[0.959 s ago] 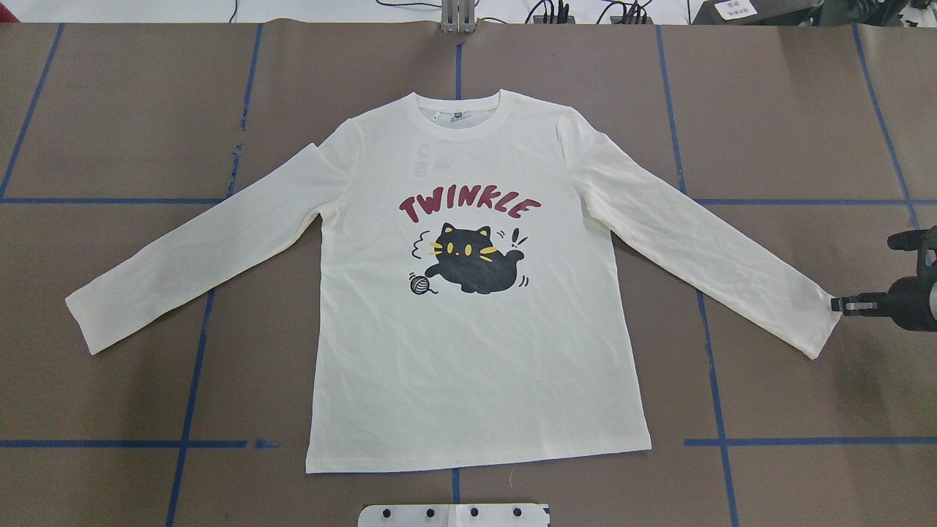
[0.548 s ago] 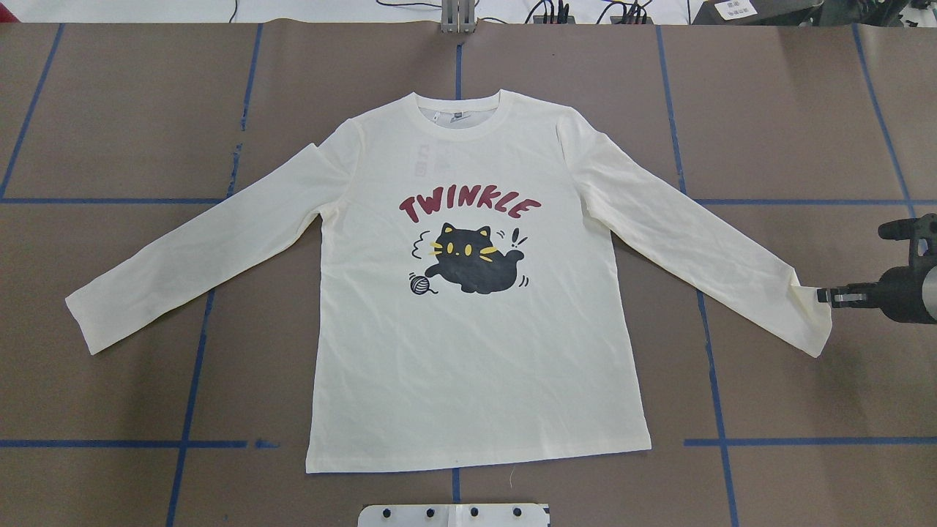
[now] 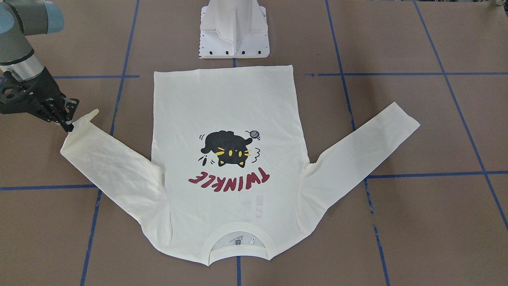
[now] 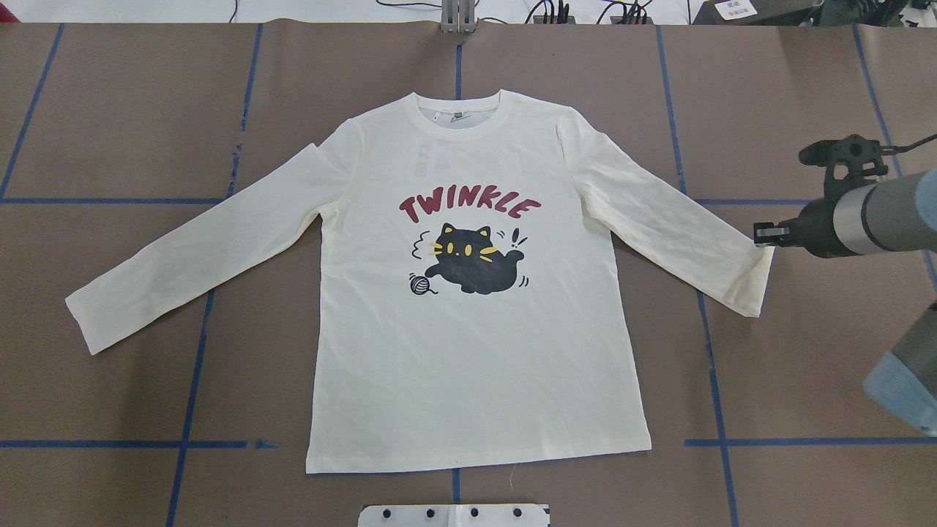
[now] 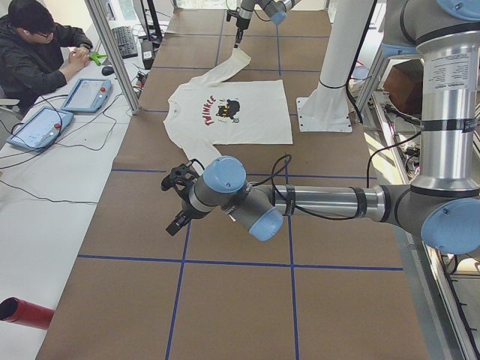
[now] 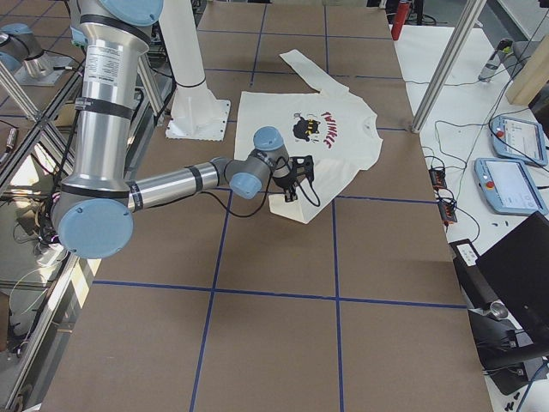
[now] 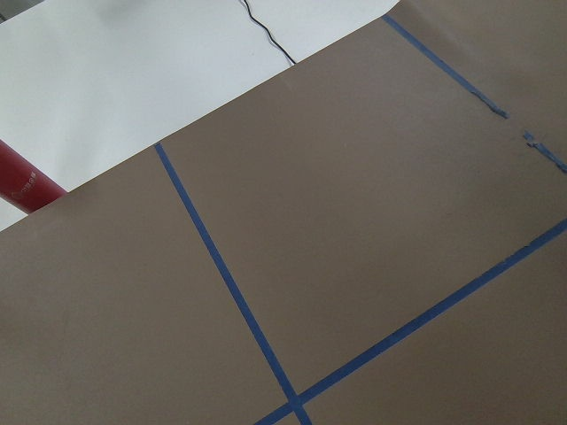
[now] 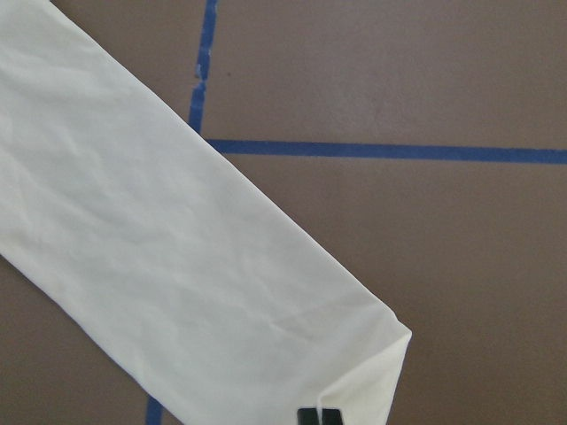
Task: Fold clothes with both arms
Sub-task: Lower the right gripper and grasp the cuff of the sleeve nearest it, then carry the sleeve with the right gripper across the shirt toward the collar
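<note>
Front-facing: shirt (image 3: 226, 119) spread flat on counter (image 3: 397, 39), print up; right gripper (image 3: 68, 126) clamped on cuff (image 3: 79, 131) corner, cuff raised off counter.
Overhead: sleeve end curled inward under that grip; other sleeve flat.
Left side view: left gripper (image 5: 174, 225) well apart from shirt, above counter; open or closed, cannot tell.
Right wrist: thin cloth, creased near held corner.
Likely light, limp, not slippery; best taken at cuffs, hem corners or shoulders. No containers in view.
</note>
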Tool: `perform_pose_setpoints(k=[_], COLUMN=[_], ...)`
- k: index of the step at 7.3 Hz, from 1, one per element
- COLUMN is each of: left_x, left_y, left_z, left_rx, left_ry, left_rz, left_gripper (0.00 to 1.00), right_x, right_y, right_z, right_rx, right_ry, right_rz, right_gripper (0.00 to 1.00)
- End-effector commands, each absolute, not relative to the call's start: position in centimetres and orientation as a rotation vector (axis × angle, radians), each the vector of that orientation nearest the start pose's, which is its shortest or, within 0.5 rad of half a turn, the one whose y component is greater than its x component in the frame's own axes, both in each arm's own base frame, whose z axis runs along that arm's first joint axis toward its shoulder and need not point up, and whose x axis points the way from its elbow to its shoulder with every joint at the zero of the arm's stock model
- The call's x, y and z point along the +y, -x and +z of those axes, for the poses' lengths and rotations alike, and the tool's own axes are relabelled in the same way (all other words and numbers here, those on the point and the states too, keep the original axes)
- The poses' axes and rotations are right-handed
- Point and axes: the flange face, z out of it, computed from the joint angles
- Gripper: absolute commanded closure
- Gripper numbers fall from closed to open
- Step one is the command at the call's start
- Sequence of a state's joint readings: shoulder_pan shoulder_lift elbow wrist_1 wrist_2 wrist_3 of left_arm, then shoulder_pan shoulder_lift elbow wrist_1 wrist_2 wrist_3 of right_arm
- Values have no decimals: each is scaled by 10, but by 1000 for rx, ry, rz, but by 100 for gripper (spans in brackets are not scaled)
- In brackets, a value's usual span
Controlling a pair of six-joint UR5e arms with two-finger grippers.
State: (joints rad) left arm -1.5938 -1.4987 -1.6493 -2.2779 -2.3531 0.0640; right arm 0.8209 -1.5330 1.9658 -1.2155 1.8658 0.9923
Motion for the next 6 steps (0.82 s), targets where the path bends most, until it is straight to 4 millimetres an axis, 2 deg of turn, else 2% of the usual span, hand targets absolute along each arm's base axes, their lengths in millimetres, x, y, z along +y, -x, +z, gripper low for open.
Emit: perform_pose_setpoints(k=[1, 2, 4, 5, 6], left_x=[-482, -482, -482, -482, -483], left_y=[74, 74, 74, 74, 74], left_z=[575, 576, 577, 579, 586], left_rx=[721, 721, 722, 721, 723], left_ry=[-702, -700, -696, -694, -683], left_rz=[311, 311, 307, 307, 304], left_gripper=[0, 0, 0, 0, 0], right_x=[-508, -538, -583, -593, -584], right_y=[346, 383, 435, 468, 518], right_z=[275, 216, 118, 70, 50], right_rx=[-647, -642, -676, -681, -680], right_ry=[-259, -268, -299, -302, -360], right_rz=[159, 193, 194, 164, 126], right_gripper=[100, 100, 100, 100, 100])
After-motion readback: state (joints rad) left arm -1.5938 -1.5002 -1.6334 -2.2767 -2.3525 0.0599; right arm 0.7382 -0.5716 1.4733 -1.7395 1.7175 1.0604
